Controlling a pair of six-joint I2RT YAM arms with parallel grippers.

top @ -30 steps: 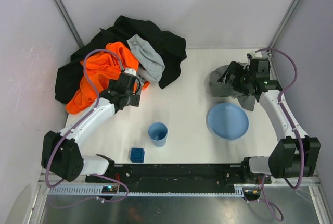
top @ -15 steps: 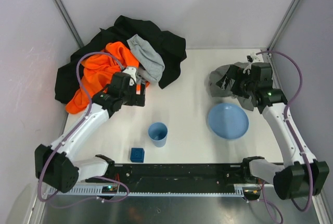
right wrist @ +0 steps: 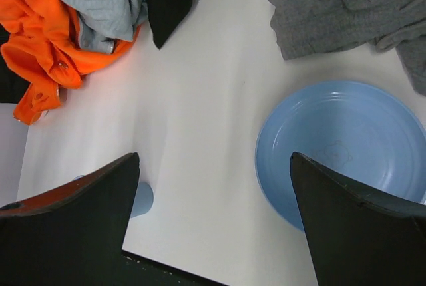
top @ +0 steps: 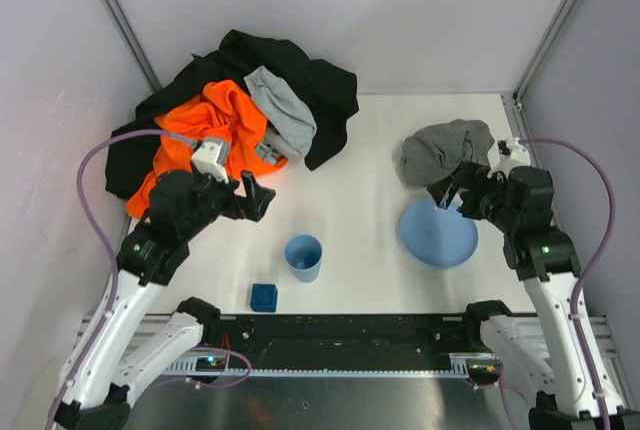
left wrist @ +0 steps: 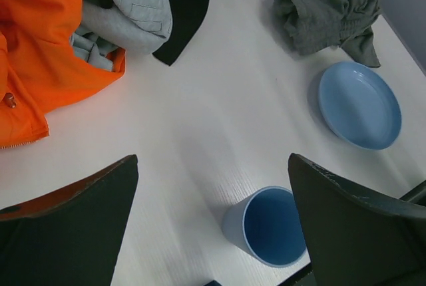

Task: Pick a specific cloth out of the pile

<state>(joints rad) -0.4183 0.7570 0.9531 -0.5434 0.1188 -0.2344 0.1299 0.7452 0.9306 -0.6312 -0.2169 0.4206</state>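
- Both arms have risen over the last second. The right claw [top: 447, 194], which was over the cloth [top: 445, 148], now hangs just off its near side, above the far rim of the blue plate [top: 438, 232]. The left claw [top: 258, 198] has come away from the orange garment [top: 205, 130].
- Each claw stands wide and holds nothing; both wrist views show bare worktop [top: 360, 170] between the fingers.
- The cloth lies crumpled on its own at the right of the worktop, just beyond the plate. It does not touch the rim.
- It is well apart from the pile [top: 250, 90] in the far left corner.
- In the pile, a black garment [top: 310, 75] lies spread underneath. The orange garment is on its left part, and a pale grey garment [top: 283, 115] is draped across both.
- A blue cup [top: 303, 256] stands upright near the middle, with a small blue block [top: 264, 296] nearer the arm bases.
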